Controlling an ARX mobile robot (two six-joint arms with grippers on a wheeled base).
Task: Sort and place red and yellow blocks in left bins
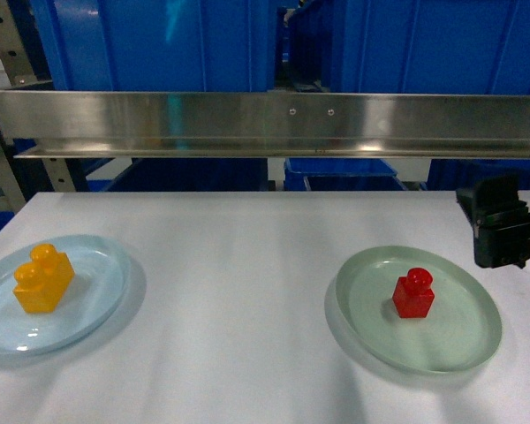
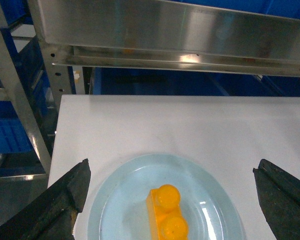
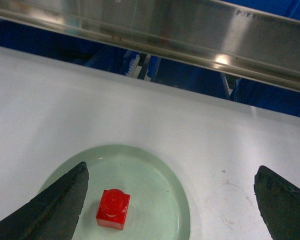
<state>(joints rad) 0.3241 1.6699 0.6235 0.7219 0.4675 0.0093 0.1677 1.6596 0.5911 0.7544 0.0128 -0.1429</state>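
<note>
Two plates hold the blocks (image 1: 42,279) beneath a steel rail (image 1: 265,124).

Yellow block (image 1: 42,279) sits on the pale blue plate (image 1: 97,305) at left, red block (image 1: 413,294) on the green plate (image 1: 464,340) at right, both on the white table (image 1: 238,265); right gripper (image 1: 503,225) hovers beside the green plate's far edge

No readable text, no labels, no brand marks, no numbers, no signs in any view, every surface plain and unmarked
</note>
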